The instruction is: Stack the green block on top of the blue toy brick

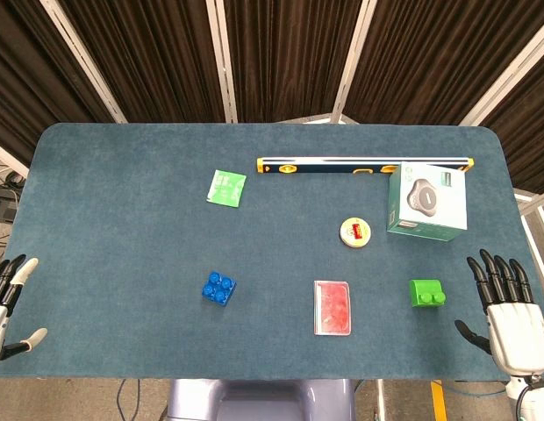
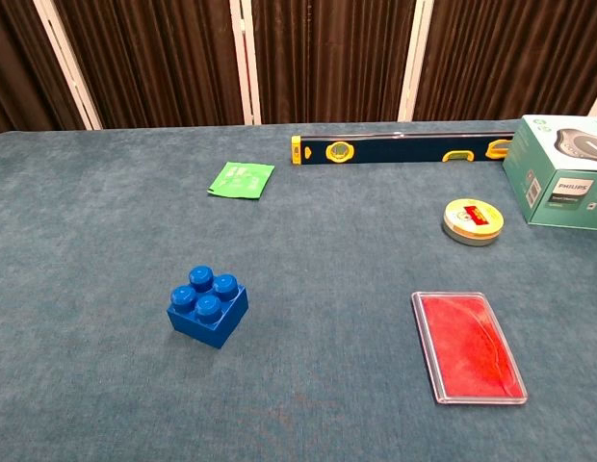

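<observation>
The green block (image 1: 426, 292) sits on the blue-grey table (image 1: 123, 219) at the front right, seen only in the head view. The blue toy brick (image 1: 218, 288) (image 2: 208, 305) stands studs up near the front middle-left. My right hand (image 1: 507, 311) hovers at the table's front right corner, fingers spread and holding nothing, a short way right of the green block. My left hand (image 1: 7, 303) shows at the front left edge, fingers apart and empty, far from the brick. Neither hand appears in the chest view.
A red flat case (image 1: 332, 307) (image 2: 468, 346) lies between brick and block. A round tin (image 1: 355, 232) (image 2: 473, 220), a white and teal box (image 1: 426, 201) (image 2: 560, 171), a long spirit level (image 1: 364, 166) (image 2: 395, 149) and a green packet (image 1: 226, 188) (image 2: 241, 179) lie further back.
</observation>
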Tool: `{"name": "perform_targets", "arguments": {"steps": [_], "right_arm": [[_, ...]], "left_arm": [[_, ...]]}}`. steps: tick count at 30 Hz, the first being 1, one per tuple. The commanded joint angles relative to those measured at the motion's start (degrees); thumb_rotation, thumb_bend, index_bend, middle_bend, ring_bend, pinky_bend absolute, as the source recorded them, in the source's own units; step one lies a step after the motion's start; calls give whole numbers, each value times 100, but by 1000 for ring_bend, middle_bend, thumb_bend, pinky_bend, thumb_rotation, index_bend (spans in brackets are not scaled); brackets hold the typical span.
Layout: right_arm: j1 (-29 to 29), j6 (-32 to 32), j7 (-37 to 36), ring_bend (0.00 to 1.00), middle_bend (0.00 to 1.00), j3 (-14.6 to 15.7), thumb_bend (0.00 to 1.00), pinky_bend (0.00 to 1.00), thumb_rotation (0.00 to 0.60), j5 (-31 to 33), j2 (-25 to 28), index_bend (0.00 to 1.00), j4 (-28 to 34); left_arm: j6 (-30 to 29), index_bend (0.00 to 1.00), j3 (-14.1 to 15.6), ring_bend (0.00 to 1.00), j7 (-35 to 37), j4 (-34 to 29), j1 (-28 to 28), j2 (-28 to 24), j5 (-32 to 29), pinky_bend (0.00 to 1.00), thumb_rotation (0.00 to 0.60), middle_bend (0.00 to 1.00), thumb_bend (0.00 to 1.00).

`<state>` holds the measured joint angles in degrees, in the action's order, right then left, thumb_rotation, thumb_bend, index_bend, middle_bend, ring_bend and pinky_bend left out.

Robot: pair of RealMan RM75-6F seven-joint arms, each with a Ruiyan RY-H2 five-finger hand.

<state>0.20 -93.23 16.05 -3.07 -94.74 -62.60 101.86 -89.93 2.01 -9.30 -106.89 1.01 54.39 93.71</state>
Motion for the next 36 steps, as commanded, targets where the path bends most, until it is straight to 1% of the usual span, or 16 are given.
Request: {"name": "perform_targets", "arguments": {"steps": [1, 6, 8, 9, 11, 13, 15, 18, 21, 25, 28, 36], "right_arm": [[0, -4, 6, 0, 0, -6, 0, 0, 600, 0, 2, 0, 5], [31, 84, 45, 0, 0, -3, 0, 0, 600, 43, -24, 0, -4], [96, 269, 138, 0, 0, 28, 0, 0, 600, 85, -75, 0, -51], [170, 464, 210, 0, 0, 46, 0, 3, 600, 150, -127, 0, -99], [329, 777, 393, 0, 6, 29, 0, 43, 600, 247, -241, 0, -225], [618, 1074, 727, 0, 41, -44, 0, 100, 600, 125, -573, 0, -795], [797, 1409, 804, 2, 89, -40, 0, 138, 600, 211, -825, 5, -1143], [1041, 2011, 679, 46, 167, -47, 0, 200, 600, 537, -1020, 52, -1332], [1203, 2346, 715, 104, 228, -78, 0, 238, 600, 727, -1150, 109, -1459], [1346, 2600, 688, 144, 270, -138, 0, 271, 600, 930, -1324, 150, -1591], [1461, 2703, 740, 150, 276, -162, 0, 279, 600, 1012, -1468, 159, -1801], [1604, 2903, 948, 154, 282, -165, 0, 291, 600, 1290, -1669, 170, -2101]], "left_arm": [[2, 0, -6, 0, -6, -3, -4, -1, -5, 0, 600, 0, 0], [65, 0, -18, 0, 2, -1, -26, -1, -81, 0, 600, 0, 0], [94, 0, -28, 0, 14, -10, -36, -6, -127, 0, 600, 0, 0], [86, 0, -41, 0, 10, -11, -39, -6, -139, 0, 600, 0, 0], [63, 0, -54, 0, -7, 2, -35, 3, -143, 0, 600, 0, 0], [93, 0, -74, 0, -6, -1, -45, 9, -217, 0, 600, 0, 0], [118, 0, -106, 0, -35, -8, -61, 22, -294, 0, 600, 0, 0], [197, 0, -136, 0, -112, -14, -94, 53, -408, 0, 600, 0, 0], [245, 0, -153, 0, -171, -14, -108, 75, -504, 0, 600, 0, 0], [255, 0, -181, 0, -202, -16, -106, 95, -610, 0, 600, 0, 0], [232, 0, -174, 0, -203, -17, -83, 93, -636, 0, 600, 0, 0], [81, 0, -129, 0, -76, 27, 4, 61, -529, 0, 600, 0, 0]]}}
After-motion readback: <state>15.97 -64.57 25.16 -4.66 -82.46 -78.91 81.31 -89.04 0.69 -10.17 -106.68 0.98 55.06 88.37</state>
